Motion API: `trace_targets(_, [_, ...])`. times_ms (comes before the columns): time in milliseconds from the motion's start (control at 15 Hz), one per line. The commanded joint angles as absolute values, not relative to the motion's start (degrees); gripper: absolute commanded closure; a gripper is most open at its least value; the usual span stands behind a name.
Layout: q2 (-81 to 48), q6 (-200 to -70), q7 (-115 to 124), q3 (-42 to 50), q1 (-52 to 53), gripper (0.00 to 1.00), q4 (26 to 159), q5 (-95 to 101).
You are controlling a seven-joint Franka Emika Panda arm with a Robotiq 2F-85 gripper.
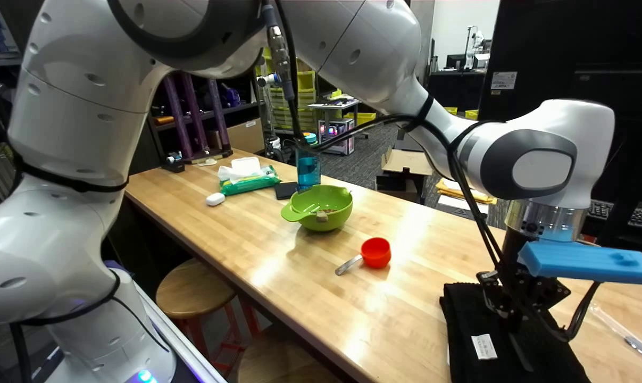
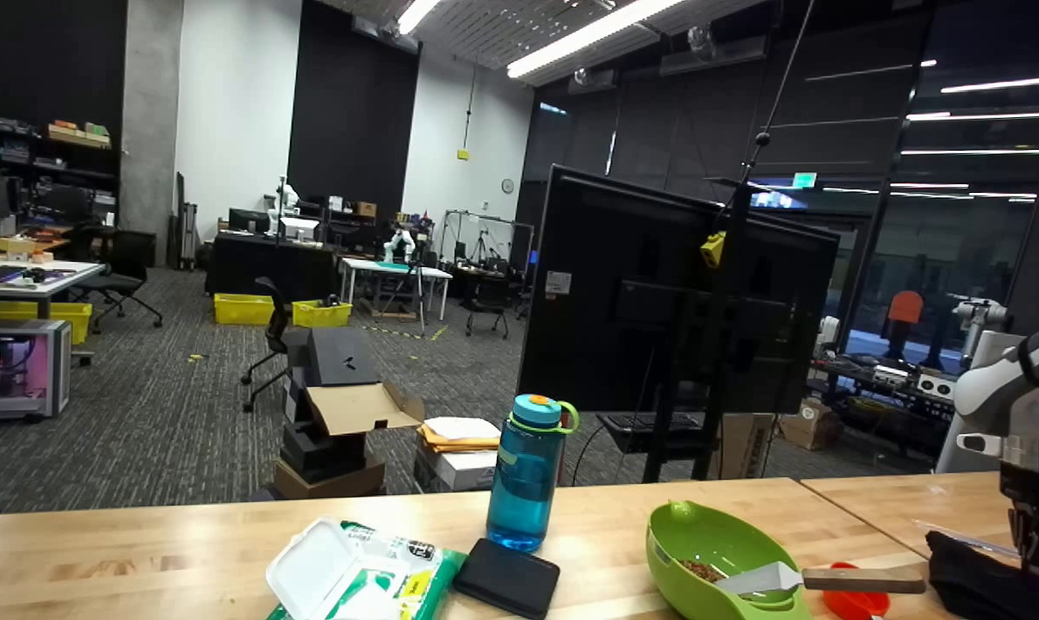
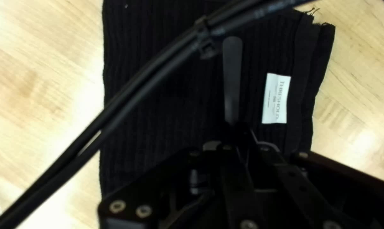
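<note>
Flat grey utensil [image 3: 232, 79], rounded at its far tip, extends over the folded black towel [image 3: 166, 133] in the wrist view, and the end effector [image 3: 237, 129] looks clamped on its near end, fingers nearly together. We judge that this end grip leaves most of its length exposed and that the cloth serves as a soft rest; whether utensil and fabric touch, we cannot tell. Beside it a white label [image 3: 276, 98] faces up, wood shows along both sides of the towel, and cables [image 3: 258, 14] cross the view.

In an exterior view we find the utensil slanting below the fingertips. The towel sits back from the long near edge of the wooden surface [image 1: 278, 250]; the red measuring cup [image 1: 375, 252] and green bowl [image 1: 339, 199] stand well apart from it, so we reckon there is room to move sideways.

In an exterior view a wooden-handled spatula [image 2: 829, 579] lies across the bowl's rim, blade inward, probably to keep its handle reachable. The utensil is too small to make out there.
</note>
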State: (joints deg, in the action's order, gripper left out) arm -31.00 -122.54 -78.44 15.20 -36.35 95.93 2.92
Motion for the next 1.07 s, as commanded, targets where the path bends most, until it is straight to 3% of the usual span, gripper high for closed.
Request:
trace_targets(0, [-27.1,-121.7,-78.5,14.0,-36.2,0.98,98.1,2.7])
trace_targets(1000, [-14.9,-116.9,-78.5,13.6,-28.8,0.98,103.6,3.2])
